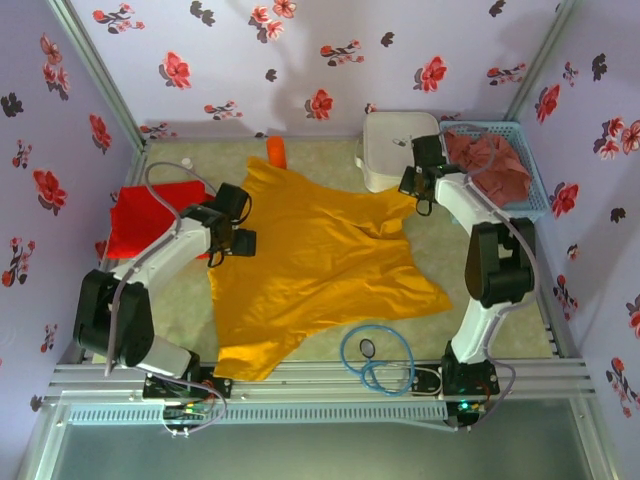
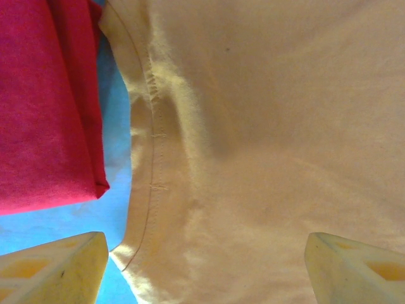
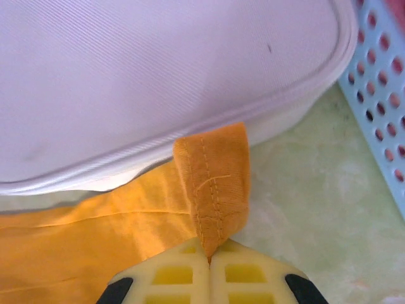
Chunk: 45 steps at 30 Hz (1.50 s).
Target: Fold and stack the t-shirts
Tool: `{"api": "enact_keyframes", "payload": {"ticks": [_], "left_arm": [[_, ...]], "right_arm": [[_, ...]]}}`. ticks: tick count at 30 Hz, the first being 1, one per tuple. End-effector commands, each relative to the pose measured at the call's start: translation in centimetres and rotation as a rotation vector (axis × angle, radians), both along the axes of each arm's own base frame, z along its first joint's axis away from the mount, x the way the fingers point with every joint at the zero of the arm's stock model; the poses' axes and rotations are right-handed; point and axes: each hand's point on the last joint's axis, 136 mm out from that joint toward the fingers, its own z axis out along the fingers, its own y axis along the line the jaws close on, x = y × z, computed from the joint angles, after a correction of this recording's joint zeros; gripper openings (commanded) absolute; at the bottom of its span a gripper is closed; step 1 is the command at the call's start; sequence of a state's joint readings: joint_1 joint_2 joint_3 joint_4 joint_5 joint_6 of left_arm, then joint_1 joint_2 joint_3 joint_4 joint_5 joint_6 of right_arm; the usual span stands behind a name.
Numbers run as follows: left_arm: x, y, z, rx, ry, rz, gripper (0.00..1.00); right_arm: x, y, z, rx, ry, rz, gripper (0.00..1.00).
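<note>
Cloth looks light and floppy, so grab hems: golden-yellow soft t-shirt (image 1: 320, 270) lies spread mid-frame, right gripper (image 3: 209, 258) pinched on its upper-right hem, left gripper (image 2: 202, 266) spread apart over the left edge.

The golden-yellow t-shirt (image 1: 320, 270) is plain, and its hem is double-stitched in matching thread. The red t-shirt (image 1: 145, 220) is a bright, even red. The reddish-pink t-shirt (image 1: 488, 162) is dustier. The basket (image 1: 537, 185) is light blue with a grid of holes. The case (image 1: 385, 150) is white. The worktop (image 1: 325, 150) is a mottled pale green-beige. The walls (image 1: 400, 40) are lilac, strewn with red and dark flowers. In the left wrist view the yellow cloth looks washed-out tan, probably a colour cast.
</note>
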<state>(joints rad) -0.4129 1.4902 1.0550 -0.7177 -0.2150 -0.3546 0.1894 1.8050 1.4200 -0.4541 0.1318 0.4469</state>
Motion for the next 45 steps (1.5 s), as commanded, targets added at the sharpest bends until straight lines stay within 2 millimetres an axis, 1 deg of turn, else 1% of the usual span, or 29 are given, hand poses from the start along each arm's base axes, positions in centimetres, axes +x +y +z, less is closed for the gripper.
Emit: {"api": "enact_keyframes", "payload": {"ticks": [1, 4, 8, 11, 13, 15, 16, 19, 20, 22, 23, 25, 27, 28, 29, 30, 31, 33, 35, 36, 37, 39, 41, 43, 45], "left_arm": [[0.3, -0.2, -1.2, -0.025, 0.008, 0.03, 0.81], [0.8, -0.1, -2.4, -0.022, 0.009, 0.034, 0.81], [2.1, 0.4, -3.8, -0.018, 0.021, 0.075, 0.81], [3.3, 0.3, -4.5, -0.019, 0.024, 0.09, 0.81], [3.9, 0.3, -5.1, -0.011, 0.042, 0.097, 0.81], [4.6, 0.3, -5.8, 0.001, 0.067, 0.107, 0.81], [4.9, 0.5, -6.2, 0.01, 0.082, 0.115, 0.8], [5.9, 0.6, -6.8, 0.022, 0.113, 0.127, 0.8], [6.4, 0.6, -6.9, 0.025, 0.118, 0.132, 0.8], [7.0, 0.7, -7.1, 0.029, 0.129, 0.137, 0.8], [7.3, 0.8, -7.2, 0.033, 0.136, 0.14, 0.8], [7.8, 0.9, -7.1, 0.04, 0.146, 0.137, 0.79], [8.2, 0.8, -6.5, 0.037, 0.137, 0.134, 0.78], [8.3, 0.8, -6.1, 0.034, 0.127, 0.134, 0.78], [8.1, 0.7, -5.4, 0.022, 0.118, 0.133, 0.79], [7.9, 0.6, -4.6, 0.009, 0.109, 0.129, 0.79], [7.7, 0.5, -3.9, -0.004, 0.101, 0.127, 0.79], [7.0, 0.2, -2.0, -0.043, 0.075, 0.12, 0.79], [5.9, -0.1, -0.7, -0.09, 0.071, 0.113, 0.8], [5.1, -0.3, -0.3, -0.109, 0.075, 0.11, 0.8], [4.3, -0.2, -0.1, -0.116, 0.079, 0.115, 0.8], [2.6, 0.0, 0.1, -0.132, 0.09, 0.13, 0.8], [0.7, 0.3, -0.2, -0.143, 0.109, 0.145, 0.8], [-1.1, 0.7, -0.5, -0.152, 0.117, 0.161, 0.8], [-2.7, 0.9, -1.1, -0.165, 0.132, 0.174, 0.8]], "right_arm": [[0.1, -0.4, 3.1, -0.044, -0.05, 0.018, 0.0], [1.3, 0.8, 5.5, -0.017, -0.112, 0.069, 0.0], [3.6, 2.1, 7.8, 0.029, -0.196, 0.114, 0.0], [5.6, 3.4, 9.0, 0.065, -0.228, 0.15, 0.0], [6.7, 3.5, 9.2, 0.066, -0.231, 0.143, 0.0], [7.8, 2.8, 8.9, 0.046, -0.229, 0.113, 0.02], [8.4, 2.0, 8.7, 0.036, -0.224, 0.081, 0.03], [9.7, 0.6, 7.6, 0.046, -0.175, 0.022, 0.05], [10.0, -0.2, 6.7, 0.036, -0.135, -0.005, 0.05], [10.1, -1.4, 5.5, 0.012, -0.072, -0.043, 0.06], [10.1, -1.8, 5.1, 0.008, -0.045, -0.053, 0.11], [9.7, -2.0, 4.6, 0.017, -0.01, -0.046, 0.32], [8.9, -2.0, 4.5, 0.017, 0.002, -0.033, 0.62], [8.5, -2.1, 4.5, 0.011, -0.001, -0.03, 0.75], [7.8, -2.4, 4.0, 0.0, 0.003, -0.036, 0.87], [6.8, -2.8, 4.5, -0.013, -0.005, -0.047, 0.96], [6.1, -3.0, 4.8, -0.018, -0.012, -0.052, 0.99], [3.9, -3.3, 5.1, -0.016, -0.004, -0.057, 0.99], [1.4, -3.4, 4.9, 0.01, 0.013, -0.072, 0.99], [-0.1, -3.5, 4.3, 0.023, 0.03, -0.088, 0.99], [-1.5, -3.8, 3.6, 0.028, 0.048, -0.107, 0.96], [-4.7, -4.6, 2.2, 0.041, 0.09, -0.162, 0.87], [-7.3, -5.0, 0.6, 0.096, 0.123, -0.195, 0.81], [-9.5, -5.3, -0.9, 0.147, 0.148, -0.213, 0.76], [-11.5, -5.9, -2.7, 0.179, 0.178, -0.245, 0.68]]}}
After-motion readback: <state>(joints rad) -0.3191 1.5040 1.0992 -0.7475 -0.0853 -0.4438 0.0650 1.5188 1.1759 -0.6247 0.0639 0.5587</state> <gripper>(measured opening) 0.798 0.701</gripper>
